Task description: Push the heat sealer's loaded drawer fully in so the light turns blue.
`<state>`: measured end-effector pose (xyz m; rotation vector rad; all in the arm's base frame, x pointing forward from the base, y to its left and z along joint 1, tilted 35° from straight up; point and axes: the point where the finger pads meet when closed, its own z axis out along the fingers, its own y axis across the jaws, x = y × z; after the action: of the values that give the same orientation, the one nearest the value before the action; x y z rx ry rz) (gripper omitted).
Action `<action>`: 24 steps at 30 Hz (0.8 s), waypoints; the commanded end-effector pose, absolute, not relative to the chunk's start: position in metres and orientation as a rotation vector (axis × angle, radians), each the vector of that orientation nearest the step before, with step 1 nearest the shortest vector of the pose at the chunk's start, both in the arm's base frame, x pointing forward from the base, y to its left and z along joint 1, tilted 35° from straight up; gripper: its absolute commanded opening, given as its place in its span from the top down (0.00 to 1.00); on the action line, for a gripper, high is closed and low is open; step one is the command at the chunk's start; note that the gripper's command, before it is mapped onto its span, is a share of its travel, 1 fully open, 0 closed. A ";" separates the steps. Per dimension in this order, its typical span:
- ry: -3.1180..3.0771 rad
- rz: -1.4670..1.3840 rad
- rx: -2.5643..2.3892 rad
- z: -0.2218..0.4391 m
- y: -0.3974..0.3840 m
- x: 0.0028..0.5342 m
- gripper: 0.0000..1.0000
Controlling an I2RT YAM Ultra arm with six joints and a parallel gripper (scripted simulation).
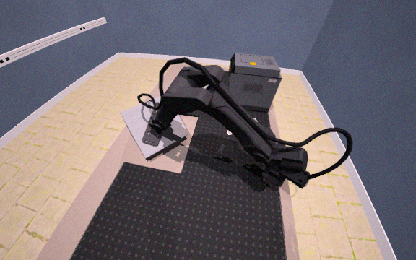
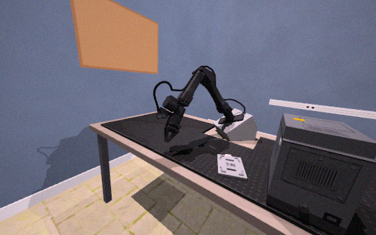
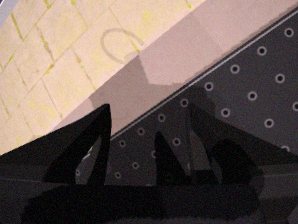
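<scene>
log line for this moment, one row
gripper: part open, empty | position: above mat, apart from heat sealer | light: green

Arm (image 2: 204,81) bent at a high elbow, forearm sloping down to wrist. Gripper (image 2: 171,132) points down, well above surface (image 2: 136,128). Jaws approx half apart, nothing betw. them. Cable (image 1: 323,144) loops off wrist.

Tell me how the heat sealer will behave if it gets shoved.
The heat sealer is a tall, boxy grey unit resting loose on the dotted mat, so a push high up may tip or twist it. It looks bulky, so probably heavy enough to resist light contact. The hand hangs part open, far from it.
</scene>
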<state>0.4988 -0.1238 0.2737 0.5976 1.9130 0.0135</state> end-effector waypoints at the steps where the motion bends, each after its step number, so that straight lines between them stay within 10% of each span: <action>1: 1.872 0.021 0.542 0.307 -0.105 0.498 0.55; 24: 2.096 0.106 0.336 0.260 -0.024 0.508 0.55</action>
<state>0.5051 -0.0421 0.2542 0.4253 2.0497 0.0772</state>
